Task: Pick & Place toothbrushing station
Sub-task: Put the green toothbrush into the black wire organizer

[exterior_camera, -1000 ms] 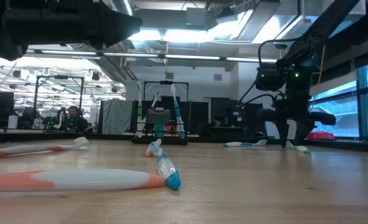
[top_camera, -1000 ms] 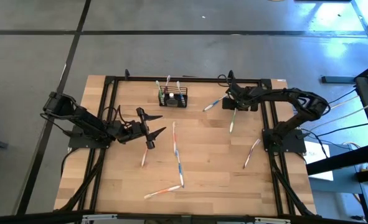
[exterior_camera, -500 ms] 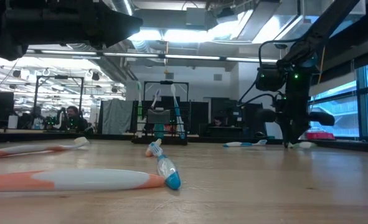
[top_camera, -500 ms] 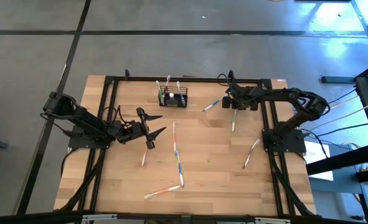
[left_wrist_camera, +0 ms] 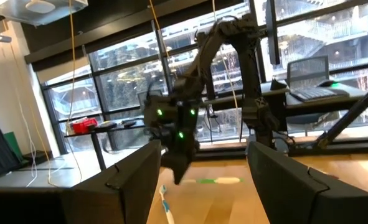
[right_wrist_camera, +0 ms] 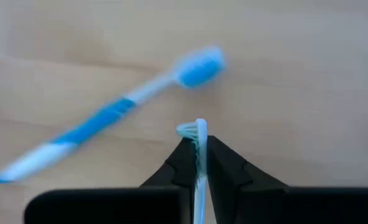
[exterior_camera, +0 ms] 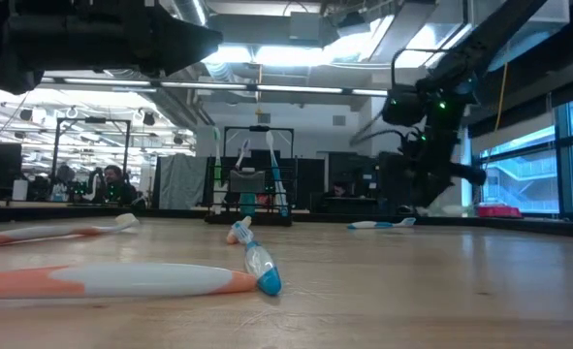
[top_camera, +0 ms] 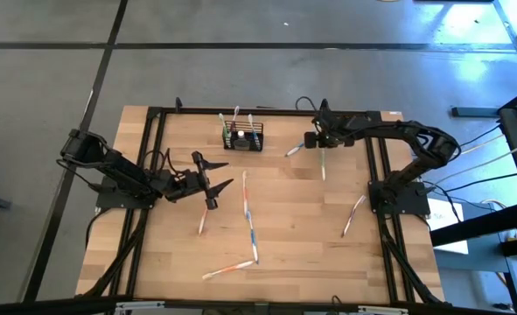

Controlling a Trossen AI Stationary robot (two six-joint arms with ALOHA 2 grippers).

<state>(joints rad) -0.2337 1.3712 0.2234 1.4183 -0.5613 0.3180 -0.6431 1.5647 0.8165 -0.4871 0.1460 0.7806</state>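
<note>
Right pincer (top_camera: 315, 140) has lifted a green toothbrush (right_wrist_camera: 199, 163) off the wooden table (top_camera: 302, 227)

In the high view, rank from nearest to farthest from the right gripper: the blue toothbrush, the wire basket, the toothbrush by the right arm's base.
From the right gripper:
1. Blue toothbrush, just beside it.
2. Wire basket, farther along the far edge.
3. Toothbrush by the right arm's base, nearer the front.
</note>
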